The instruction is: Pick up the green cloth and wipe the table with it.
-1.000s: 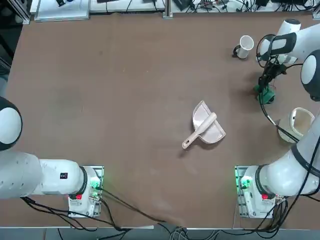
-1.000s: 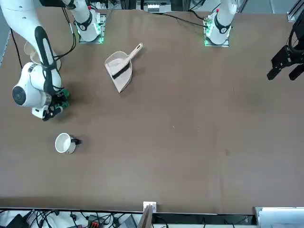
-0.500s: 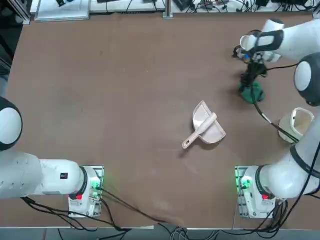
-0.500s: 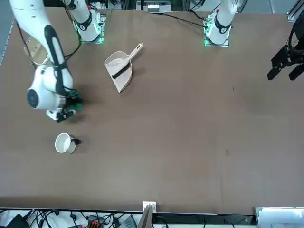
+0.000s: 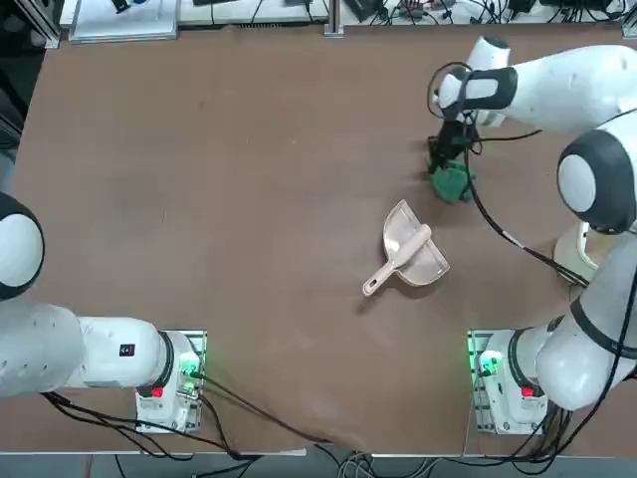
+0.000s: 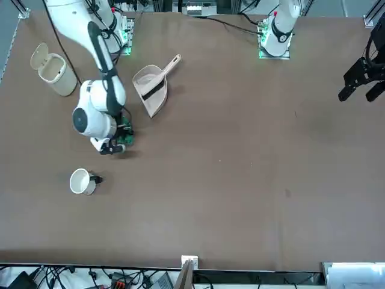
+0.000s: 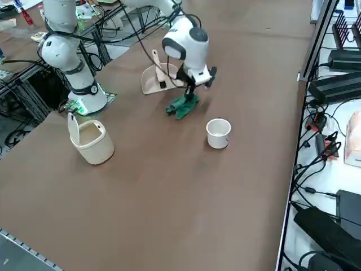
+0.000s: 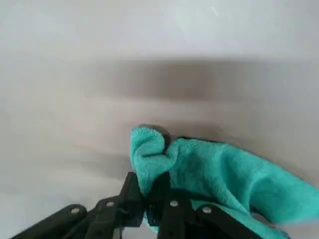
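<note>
Right gripper (image 8: 145,199), closed, grips 1 crumpled, fuzzy, green cloth (image 8: 219,174).

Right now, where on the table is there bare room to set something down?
The widest free patch on the table lies between the dustpan and the parked left arm, reaching to the far edge. It's crowded around the right gripper, whose fingers grip the green cloth between the dustpan and the mug.
</note>
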Controlling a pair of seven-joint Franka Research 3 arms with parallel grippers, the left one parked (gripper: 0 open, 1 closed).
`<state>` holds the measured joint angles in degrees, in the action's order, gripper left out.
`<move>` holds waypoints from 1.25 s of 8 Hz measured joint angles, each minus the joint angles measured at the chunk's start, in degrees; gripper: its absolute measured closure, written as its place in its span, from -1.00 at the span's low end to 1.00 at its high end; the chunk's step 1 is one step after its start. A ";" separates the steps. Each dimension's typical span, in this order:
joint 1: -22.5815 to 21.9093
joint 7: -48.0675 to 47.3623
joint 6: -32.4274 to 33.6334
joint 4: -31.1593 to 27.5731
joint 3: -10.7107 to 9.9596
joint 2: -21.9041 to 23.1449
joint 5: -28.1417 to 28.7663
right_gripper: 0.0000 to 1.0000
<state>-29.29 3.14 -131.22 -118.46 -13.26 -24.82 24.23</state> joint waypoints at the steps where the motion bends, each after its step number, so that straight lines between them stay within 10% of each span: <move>1: -1.32 -3.82 0.32 2.90 0.01 0.02 0.03 0.89; 10: -6.48 -23.08 12.49 19.75 0.18 -0.22 0.19 0.89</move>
<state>-35.76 -19.94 -118.74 -98.70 -13.08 -25.05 24.42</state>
